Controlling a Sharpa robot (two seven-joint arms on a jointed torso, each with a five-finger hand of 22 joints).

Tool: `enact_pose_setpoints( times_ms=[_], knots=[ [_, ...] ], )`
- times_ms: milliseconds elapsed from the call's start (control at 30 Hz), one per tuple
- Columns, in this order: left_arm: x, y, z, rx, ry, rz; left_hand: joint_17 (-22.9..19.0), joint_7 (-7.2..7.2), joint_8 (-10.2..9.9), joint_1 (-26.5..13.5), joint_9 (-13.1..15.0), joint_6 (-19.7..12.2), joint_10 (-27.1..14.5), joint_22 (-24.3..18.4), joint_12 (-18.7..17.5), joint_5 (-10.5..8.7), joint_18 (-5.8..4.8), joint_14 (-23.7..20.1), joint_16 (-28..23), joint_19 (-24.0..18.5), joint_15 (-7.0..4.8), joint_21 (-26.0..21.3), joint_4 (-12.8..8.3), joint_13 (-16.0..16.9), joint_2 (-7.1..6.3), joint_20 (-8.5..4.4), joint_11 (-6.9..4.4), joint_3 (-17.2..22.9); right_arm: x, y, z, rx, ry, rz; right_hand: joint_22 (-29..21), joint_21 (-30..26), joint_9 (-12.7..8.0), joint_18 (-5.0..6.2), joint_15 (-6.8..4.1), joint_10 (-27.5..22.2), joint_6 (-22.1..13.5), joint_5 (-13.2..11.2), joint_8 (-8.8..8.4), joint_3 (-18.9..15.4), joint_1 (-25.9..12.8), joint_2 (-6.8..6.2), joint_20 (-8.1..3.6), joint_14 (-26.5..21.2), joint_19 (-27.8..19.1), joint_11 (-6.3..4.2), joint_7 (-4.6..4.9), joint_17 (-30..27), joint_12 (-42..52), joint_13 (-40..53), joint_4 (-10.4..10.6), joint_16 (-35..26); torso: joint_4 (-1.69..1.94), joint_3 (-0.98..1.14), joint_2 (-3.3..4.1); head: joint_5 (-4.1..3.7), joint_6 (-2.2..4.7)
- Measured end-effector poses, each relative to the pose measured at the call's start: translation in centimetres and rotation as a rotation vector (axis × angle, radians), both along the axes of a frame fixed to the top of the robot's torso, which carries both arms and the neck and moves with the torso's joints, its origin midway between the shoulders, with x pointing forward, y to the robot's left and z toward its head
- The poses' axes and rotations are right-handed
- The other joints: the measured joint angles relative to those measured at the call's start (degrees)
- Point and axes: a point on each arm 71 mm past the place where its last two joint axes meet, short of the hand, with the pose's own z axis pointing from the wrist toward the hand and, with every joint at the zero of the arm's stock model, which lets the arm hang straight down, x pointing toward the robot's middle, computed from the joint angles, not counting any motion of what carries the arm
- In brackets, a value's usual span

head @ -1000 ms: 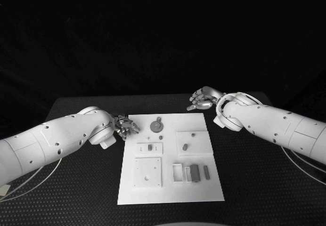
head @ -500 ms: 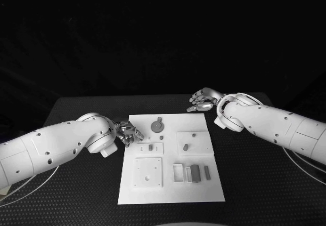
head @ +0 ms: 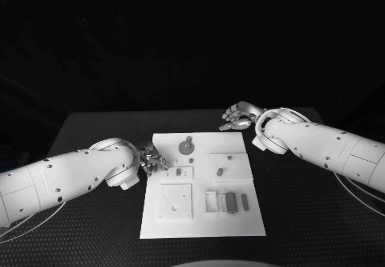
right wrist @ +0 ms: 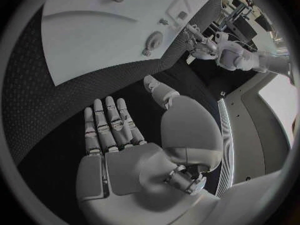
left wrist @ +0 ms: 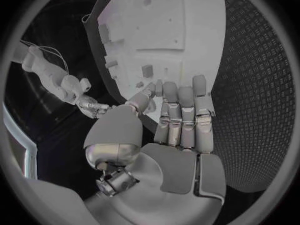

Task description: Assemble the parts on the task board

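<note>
No legible writing is seen on the task board (head: 201,222), which lies mid-tabletop (head: 96,233) with grey parts (head: 185,147) set in it. The left hand (head: 151,158) is held at the board's left edge, thumb and index finger pinched together, holding a small grey part. The right hand (head: 238,118) hovers off the far right corner (fingers spread, empty), over bare tabletop.

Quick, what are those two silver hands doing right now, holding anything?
Left hand: mostly closed, thumb and index finger pinched together at the left edge of the white plastic task board, holding a small grey part.
Right hand: open, fingers straight above the black table, holding nothing.
</note>
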Motion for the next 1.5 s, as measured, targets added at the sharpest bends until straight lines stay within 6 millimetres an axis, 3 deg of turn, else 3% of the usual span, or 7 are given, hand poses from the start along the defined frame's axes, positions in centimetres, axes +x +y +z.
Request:
enact_pose_setpoints(
  times_ms=[500,1033,1300,1500],
  knots=[
    [-0.8,-0.3,-1.0,0.056,-0.01,-0.02,0.43,-0.81,0.09,-0.33,-0.38,0.81,1.32,0.0,1.33,-0.02,-0.01,1.34,1.14,1.12,-0.72,1.54,0.3,0.73,0.32,-0.52,-0.7,-0.61,-0.2,0.5,0.1,0.005,-0.003,0.014,0.31,0.0,0.1,0.02,-0.02,0.0,-0.2,0.0,0.21,0.0,0.0,0.0,0.0,-0.38,0.0,0.0,-0.2,0.05,0.0,-0.12,0.0,0.0,0.01,-0.05,0.01,0.02,-0.35],
    [-0.7,-1.1,-1.1,0.086,-0.049,-0.038,0.83,-1.24,0.1,-0.96,-0.8,1.23,1.85,-0.01,2.22,-0.13,0.0,1.95,2.0,1.62,-1.32,2.64,0.74,1.27,0.25,-0.84,-1.19,-0.7,-0.2,0.5,0.1,0.004,-0.003,0.015,0.74,0.0,0.15,0.03,0.16,0.0,-0.39,0.0,0.2,-0.16,0.02,-0.01,0.0,-0.58,0.0,0.0,-0.01,0.1,-0.22,-0.33,0.16,0.0,-0.08,-0.02,0.01,-0.15,-0.19],
    [-0.7,-1.5,-1.3,0.097,-0.066,-0.049,1.1,-1.24,2.91,-1.6,-0.8,1.23,2.15,-0.01,2.94,0.1,0.0,2.26,2.29,1.84,-1.62,3.33,1.13,1.66,-0.38,-1.04,-1.48,-0.61,-0.2,0.5,0.1,0.004,-0.003,0.015,0.89,0.0,0.2,0.04,0.2,0.0,-0.53,0.0,0.45,0.0,0.23,-0.22,0.2,-0.86,-0.2,0.0,-0.15,0.16,-0.22,-0.4,0.31,0.0,-0.07,-0.02,0.01,-0.3,-0.27],
    [-0.7,-1.5,-1.3,0.106,-0.07,-0.057,1.26,-1.25,3.76,-2.08,-0.97,1.22,2.27,-0.01,3.33,0.1,0.0,2.33,2.51,1.85,-1.7,3.73,1.13,1.86,-0.41,-1.06,-1.6,-0.61,-0.2,0.5,0.1,0.004,-0.003,0.015,1.01,0.0,0.2,0.04,0.16,0.0,-0.6,0.0,0.45,0.01,0.23,-0.22,0.2,-0.98,-0.2,0.0,-0.22,0.16,-0.44,-0.45,0.31,0.0,-0.07,-0.02,-0.01,-0.37,-0.35]
  ],
)
